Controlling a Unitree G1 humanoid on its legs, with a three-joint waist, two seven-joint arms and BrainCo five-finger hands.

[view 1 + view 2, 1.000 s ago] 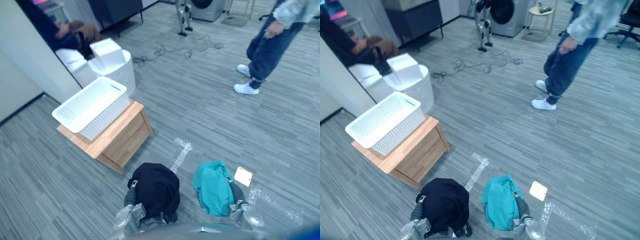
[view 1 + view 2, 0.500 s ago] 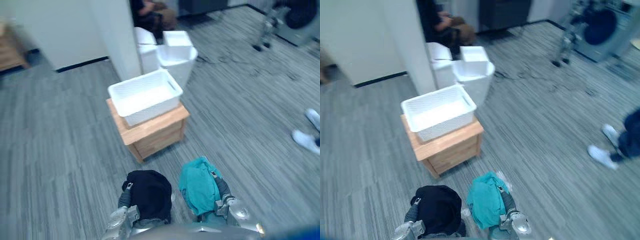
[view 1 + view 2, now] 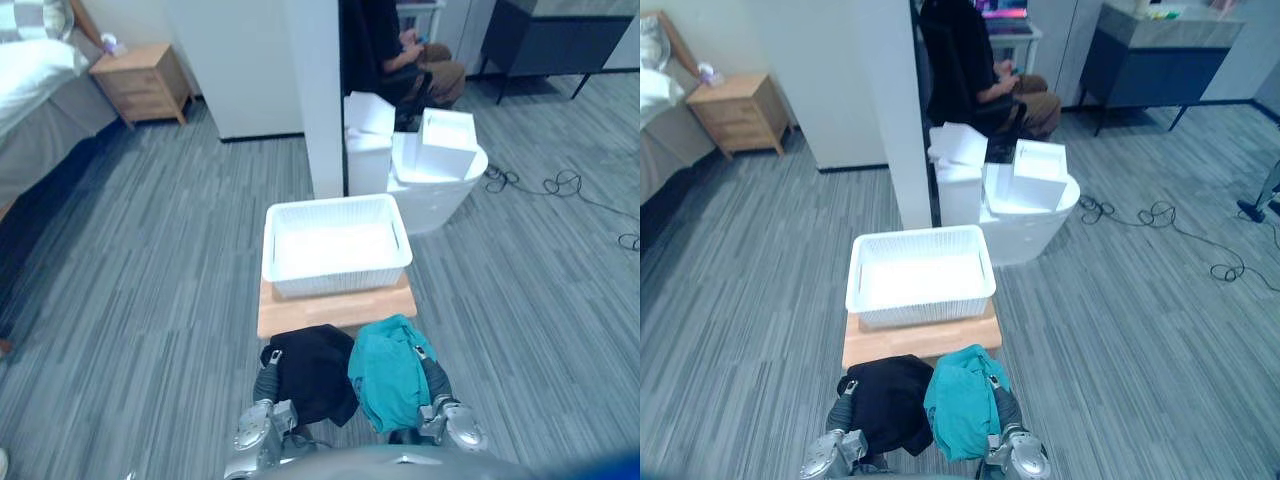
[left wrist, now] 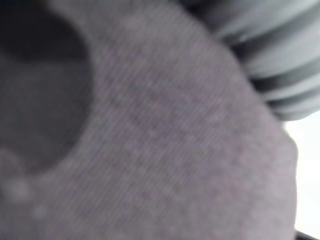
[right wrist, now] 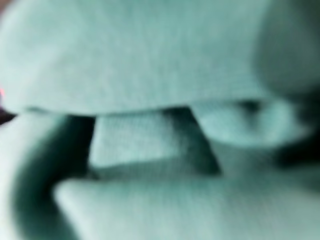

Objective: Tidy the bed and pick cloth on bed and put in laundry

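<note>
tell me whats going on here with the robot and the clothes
The robot stands at a white basket on a low wooden stand. A black cloth is draped over its left hand and a teal cloth over its right hand. The basket holds nothing yet.

A white laundry basket (image 3: 336,245) sits on a low wooden stand (image 3: 335,308). The stand rests on the grey striped floor (image 3: 150,300).
</note>
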